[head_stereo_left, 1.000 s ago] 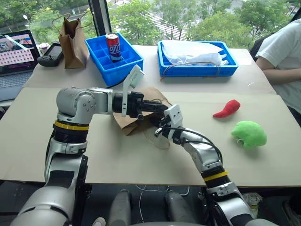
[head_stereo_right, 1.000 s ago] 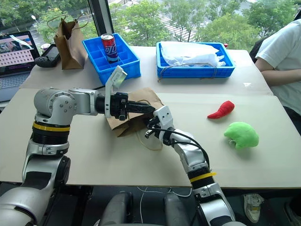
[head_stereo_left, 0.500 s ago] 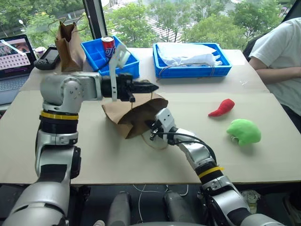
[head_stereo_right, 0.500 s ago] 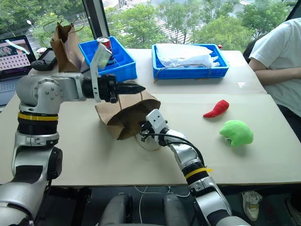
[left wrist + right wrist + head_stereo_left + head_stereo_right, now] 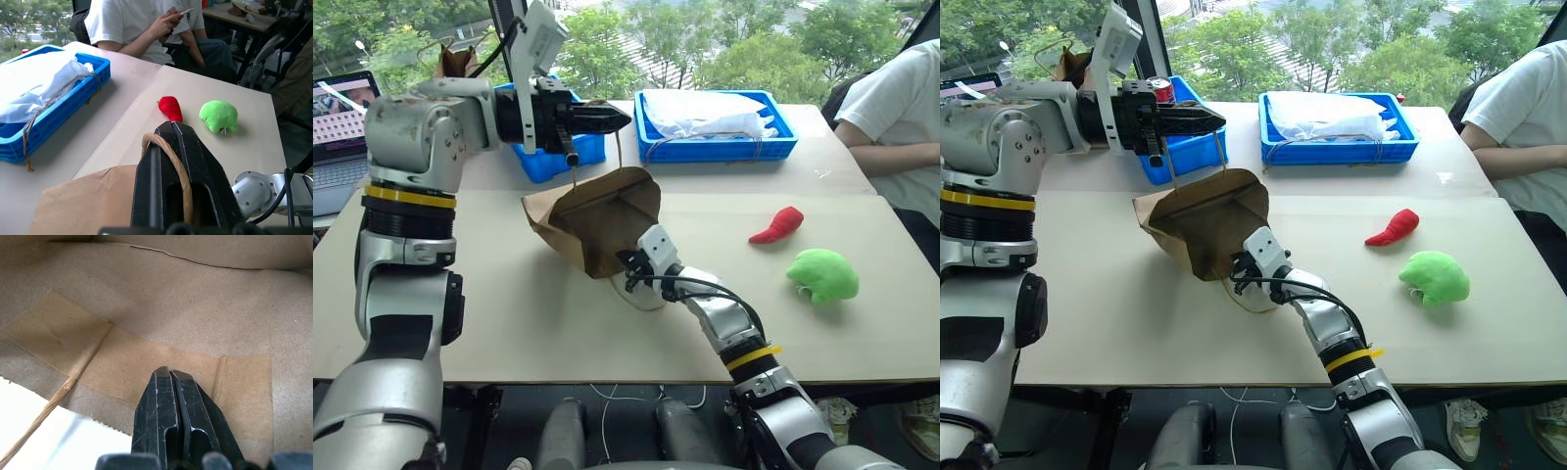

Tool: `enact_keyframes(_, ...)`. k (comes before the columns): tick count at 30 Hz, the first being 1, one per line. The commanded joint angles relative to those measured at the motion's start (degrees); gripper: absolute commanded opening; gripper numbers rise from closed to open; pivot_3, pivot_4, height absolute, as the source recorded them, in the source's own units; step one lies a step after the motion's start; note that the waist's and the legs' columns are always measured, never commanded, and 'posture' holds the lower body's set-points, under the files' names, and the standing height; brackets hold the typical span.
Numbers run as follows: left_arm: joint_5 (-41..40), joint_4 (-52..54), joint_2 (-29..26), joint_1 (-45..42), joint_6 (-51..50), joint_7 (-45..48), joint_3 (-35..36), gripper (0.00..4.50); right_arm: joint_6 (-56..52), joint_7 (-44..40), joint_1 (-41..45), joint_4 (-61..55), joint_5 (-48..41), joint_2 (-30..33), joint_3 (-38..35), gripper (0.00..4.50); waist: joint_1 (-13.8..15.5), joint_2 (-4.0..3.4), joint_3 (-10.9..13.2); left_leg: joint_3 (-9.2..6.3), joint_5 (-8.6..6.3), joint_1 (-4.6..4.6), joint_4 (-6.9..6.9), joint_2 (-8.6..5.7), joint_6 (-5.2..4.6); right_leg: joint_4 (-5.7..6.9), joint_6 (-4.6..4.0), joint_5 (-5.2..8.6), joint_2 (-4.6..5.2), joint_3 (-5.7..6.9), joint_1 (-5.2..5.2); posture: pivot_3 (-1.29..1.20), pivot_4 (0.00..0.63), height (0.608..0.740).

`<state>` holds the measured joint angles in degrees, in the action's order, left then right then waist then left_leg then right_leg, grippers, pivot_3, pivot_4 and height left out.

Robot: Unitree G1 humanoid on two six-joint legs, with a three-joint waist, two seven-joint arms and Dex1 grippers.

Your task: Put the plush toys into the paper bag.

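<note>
The wide brown kraft paper bag (image 5: 597, 217) hangs tilted over the bench (image 5: 509, 323), its thin twine handle (image 5: 168, 155) looped over the clamped fingers of the left pincer (image 5: 607, 118), mouth facing the right pincer (image 5: 630, 266), which sits closed at the opening. The red chili-shaped plush toy (image 5: 781, 224) and bright green rounded plush toy (image 5: 823, 275) lie close together to the bag's right. In my judgement the right arm is the nearer one for fetching them.

Both arms are brushed silver metal with rounded, bulky joint housings, each carrying a yellow band edged in black. The left hand (image 5: 607, 118) has two slim black tapered fingers and a white bracketed camera mount above the wrist. The right hand (image 5: 628, 266) sits on a small white block, with black cables looping back along its forearm
</note>
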<state>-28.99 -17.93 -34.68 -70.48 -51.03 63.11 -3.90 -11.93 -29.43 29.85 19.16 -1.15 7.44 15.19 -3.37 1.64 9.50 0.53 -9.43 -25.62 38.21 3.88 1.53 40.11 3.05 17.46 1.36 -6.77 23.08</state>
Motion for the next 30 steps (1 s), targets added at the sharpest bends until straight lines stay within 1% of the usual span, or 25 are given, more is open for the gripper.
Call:
enact_keyframes(1, 1.27, 0.53, -0.99, -4.06, 2.58, 0.36, 1.05, 0.0, -4.06, 0.41, -3.12, 3.11, 2.28, 1.66, 0.82, 0.04, 0.13, 0.0, 0.0, 0.0, 0.0, -0.02, 0.0, 0.0, 0.0, 0.0, 0.0, 0.0, 0.0, 0.0, 0.02, 0.0, 0.15, 0.685)
enact_keyframes(8, 1.65, 0.27, -1.38, -5.17, 3.34, 0.76, 2.29, 0.0, -5.37, 0.0, -3.63, 1.24, 2.08, 2.64, 0.7, 0.04, 0.75, 0.0, 0.0, 0.02, 0.0, -0.04, -0.02, -0.01, 0.0, -0.04, 0.02, 0.02, 0.01, 0.0, 0.04, 0.0, 0.15, 0.685)
enact_keyframes(12, 0.93, 1.11, -0.74, -3.09, 2.59, 0.22, 2.92, 0.0, -6.36, -0.02, -4.63, -0.89, 1.73, 3.25, 0.43, 0.04, 1.06, 0.0, 0.0, 0.02, 0.0, -0.13, -0.02, -0.01, 0.0, -0.06, 0.03, 0.03, 0.02, 0.0, 0.07, 0.0, 0.15, 0.685)
enact_keyframes(16, 0.33, 2.43, 0.25, -0.59, 2.01, -0.53, 3.43, 0.0, -6.67, -0.94, -5.61, -5.37, 0.35, 3.75, -0.3, 0.04, 1.27, 0.0, 0.0, 0.01, -0.01, -0.22, -0.02, -0.03, 0.01, -0.09, 0.05, 0.05, 0.04, 0.02, 0.11, 0.0, 0.15, 0.685)
enact_keyframes(19, -0.27, 2.92, 1.09, 0.25, 1.34, -1.27, 4.21, 0.0, -8.53, -2.38, -6.53, -11.79, -3.54, 3.47, -2.68, 0.04, 1.36, 0.0, 0.0, -0.03, -0.01, -0.39, -0.02, -0.03, 0.01, -0.11, 0.05, 0.05, 0.04, 0.04, 0.21, 0.0, 0.15, 0.685)
enact_keyframes(21, -0.44, 2.95, 1.43, 0.56, 1.26, -1.51, 4.38, 0.0, -10.85, -3.11, -6.87, -15.94, -5.69, 3.66, -4.04, 0.61, 1.31, 0.0, 0.01, -0.06, 0.0, -0.56, -0.02, -0.03, 0.0, -0.12, 0.04, 0.05, 0.04, 0.06, 0.37, 0.0, 0.15, 0.685)
enact_keyframes(22, -0.57, 2.99, 1.56, 0.67, 1.19, -1.59, 4.44, 0.0, -11.72, -3.5, -6.96, -17.69, -6.39, 3.93, -4.48, 0.8, 1.27, 0.0, 0.01, -0.06, 0.0, -0.65, -0.01, -0.03, 0.0, -0.11, 0.04, 0.05, 0.04, 0.06, 0.45, 0.0, 0.15, 0.685)
enact_keyframes(26, -1.07, 3.11, 2.33, 0.97, 0.92, -2.04, 4.48, 0.0, -16.54, -3.67, -7.44, -26.6, -10.12, 5.61, -7.7, 2.12, 1.12, 0.0, 0.02, -0.05, 0.0, -0.81, -0.02, -0.03, 0.0, -0.02, 0.04, 0.04, 0.03, 0.03, 0.72, 0.0, 0.15, 0.685)
enact_keyframes(30, -1.25, 3.02, 2.57, 1.1, 1.04, -1.73, 4.1, 0.0, -22.27, -2.89, -7.5, -35.55, -14.23, 7.92, -11.56, 3.57, 0.96, 0.0, 0.02, -0.07, 0.03, -1.15, -0.02, -0.03, 0.02, 0.07, 0.03, 0.03, 0.02, 0.02, 1.09, 0.0, 0.15, 0.685)
